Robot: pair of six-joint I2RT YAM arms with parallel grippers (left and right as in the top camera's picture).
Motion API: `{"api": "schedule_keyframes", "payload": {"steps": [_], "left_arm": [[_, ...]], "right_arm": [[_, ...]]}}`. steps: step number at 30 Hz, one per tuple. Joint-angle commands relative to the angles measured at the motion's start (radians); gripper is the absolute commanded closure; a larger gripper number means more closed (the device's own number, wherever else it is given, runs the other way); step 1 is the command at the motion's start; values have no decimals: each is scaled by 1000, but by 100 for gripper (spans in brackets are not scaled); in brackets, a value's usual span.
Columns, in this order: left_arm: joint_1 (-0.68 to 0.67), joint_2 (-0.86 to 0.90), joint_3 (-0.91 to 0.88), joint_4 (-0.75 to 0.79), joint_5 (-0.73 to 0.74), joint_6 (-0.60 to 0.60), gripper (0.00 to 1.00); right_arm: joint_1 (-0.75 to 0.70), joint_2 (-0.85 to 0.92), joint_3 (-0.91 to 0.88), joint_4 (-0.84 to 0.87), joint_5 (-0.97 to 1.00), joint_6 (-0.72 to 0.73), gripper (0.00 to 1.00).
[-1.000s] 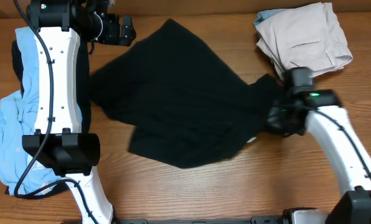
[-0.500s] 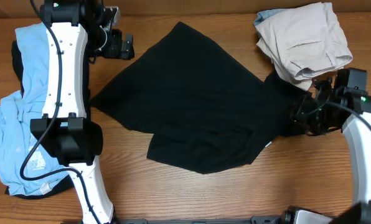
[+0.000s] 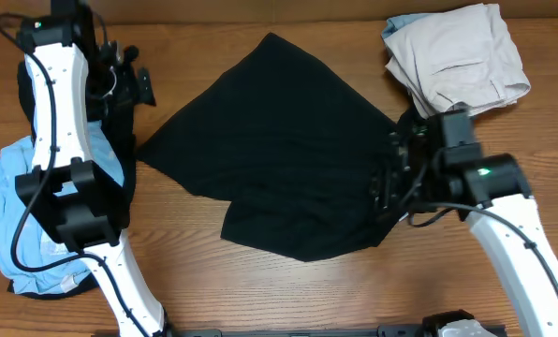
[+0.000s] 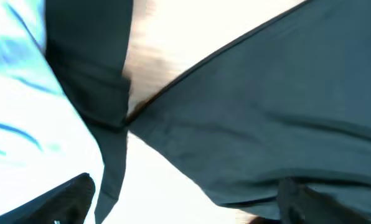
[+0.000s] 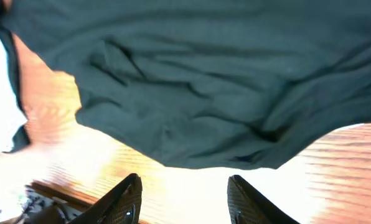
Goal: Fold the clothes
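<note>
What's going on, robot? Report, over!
Left gripper open, right gripper open, both empty. Shirt spread on table, unheld. Trousers close by its corner.

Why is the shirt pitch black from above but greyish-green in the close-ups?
Overhead view: even light, sharp, but the black T-shirt loses its folds in darkness. Left wrist view: overexposed, the table blown white, everything soft. Right wrist view: brightened too, showing wrinkles; glare on the table at lower left.

Plain black T-shirt (image 3: 288, 159) at centre frame. Shirt (image 3: 7, 187) at left edge was light blue. Trousers (image 3: 457, 56) at upper right were plain beige-white. Table (image 3: 260, 300) was brown woodgrain. Left arm (image 3: 59, 103) and right arm (image 3: 511, 245) were white with black joints.
</note>
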Motion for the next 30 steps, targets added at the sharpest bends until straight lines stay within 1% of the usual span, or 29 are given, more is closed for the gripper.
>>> {"api": "schedule_keyframes", "payload": {"steps": [1,3,7,10,15,17,20,22,25,26,28,29,30], "left_arm": [[-1,9,-111,13,14,-5,8],[-1,8,-182,33,29,27,12],[-2,8,-319,124,33,35,13],[-2,8,-381,194,53,19,13],[-3,8,-459,317,42,-34,20],[-3,8,-491,360,24,-58,21],[-5,8,-519,400,1,-63,27],[-9,9,-526,409,-20,-63,33],[-16,8,-526,409,-45,-61,48],[-21,9,-526,407,-54,-61,57],[-27,9,-526,402,-56,-49,81],[-30,9,-527,401,-61,-49,87],[-34,9,-527,395,-73,-49,96]], "right_arm": [[113,-11,-11,9,147,159,52],[177,-11,-16,9,195,222,52],[258,-11,-16,13,245,280,51],[264,-11,-16,13,243,281,51],[264,-11,-16,20,243,281,51],[264,-11,-16,24,243,281,51],[264,-10,-16,37,243,282,51],[266,-5,-17,42,243,291,51],[282,18,-21,44,242,304,52],[292,31,-21,44,240,307,52],[312,55,-21,47,235,315,52],[323,66,-21,47,236,328,52],[339,80,-21,48,236,335,52]]}}
